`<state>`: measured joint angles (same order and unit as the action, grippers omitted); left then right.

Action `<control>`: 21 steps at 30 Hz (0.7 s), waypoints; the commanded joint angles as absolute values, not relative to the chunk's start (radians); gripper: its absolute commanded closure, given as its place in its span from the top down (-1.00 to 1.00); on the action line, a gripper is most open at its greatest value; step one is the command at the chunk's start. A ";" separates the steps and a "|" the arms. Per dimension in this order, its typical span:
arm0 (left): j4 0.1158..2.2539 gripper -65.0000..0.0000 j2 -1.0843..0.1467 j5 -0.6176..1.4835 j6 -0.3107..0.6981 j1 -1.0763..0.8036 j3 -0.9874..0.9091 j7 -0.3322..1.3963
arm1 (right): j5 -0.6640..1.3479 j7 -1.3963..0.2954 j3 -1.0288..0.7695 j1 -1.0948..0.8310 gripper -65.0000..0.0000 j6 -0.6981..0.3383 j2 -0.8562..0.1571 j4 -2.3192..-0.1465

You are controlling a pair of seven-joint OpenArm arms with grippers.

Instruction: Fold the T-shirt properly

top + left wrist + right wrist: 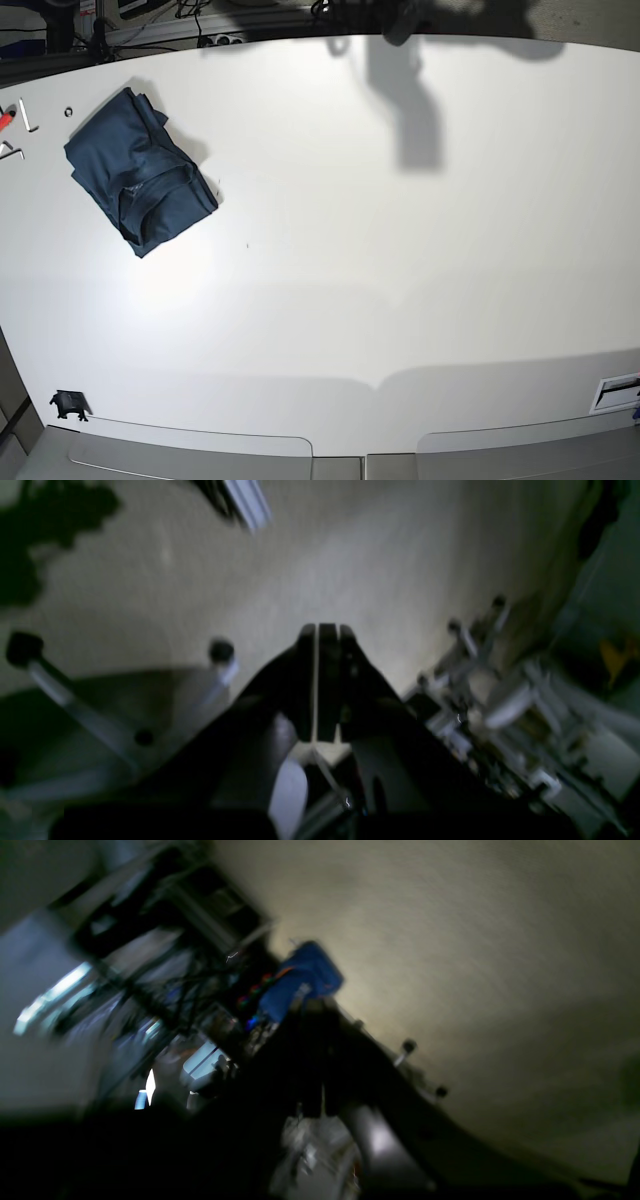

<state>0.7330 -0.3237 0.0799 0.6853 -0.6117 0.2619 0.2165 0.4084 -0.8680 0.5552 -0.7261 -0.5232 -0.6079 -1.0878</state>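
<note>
- Where the near edge of the white desk is seen in the base view, two pale rounded panels are found lying against it, with a small black clip-like piece at the near left corner and a white label at the near right corner.
- Neither arm is seen in the base view; only a blurred dark shadow is cast across the far middle of the desk.
- The T-shirt is found folded into a compact bundle at the far left of the desk, with nothing touching it and its neckline turned up.
- Just beyond the T-shirt, at the left edge, a red-tipped item and some small metal pieces are seen, apart from the cloth.
- In the left wrist view the left pincer is shown closed and empty, its dark fingers pressed together, with blurred equipment to its right.
- In the right wrist view the right pincer is too dark and smeared for its state to be told; a blue object and tangled cables are seen behind it.
</note>
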 commanded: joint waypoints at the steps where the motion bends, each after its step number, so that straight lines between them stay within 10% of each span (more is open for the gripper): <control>1: 0.732 -1.00 -0.329 0.079 0.698 -0.626 0.263 0.213 | 0.402 -0.842 0.561 -0.731 -1.00 -0.499 -0.595 -1.067; 12: 0.725 -1.00 -0.329 0.164 0.269 -0.552 0.263 0.100 | 0.300 -0.324 0.562 -0.603 -1.00 0.002 -0.340 -0.669; 21: 0.481 -1.00 -0.268 0.211 0.194 -0.382 0.263 0.106 | 0.453 -0.246 0.562 -0.410 -1.00 0.054 -0.268 -0.432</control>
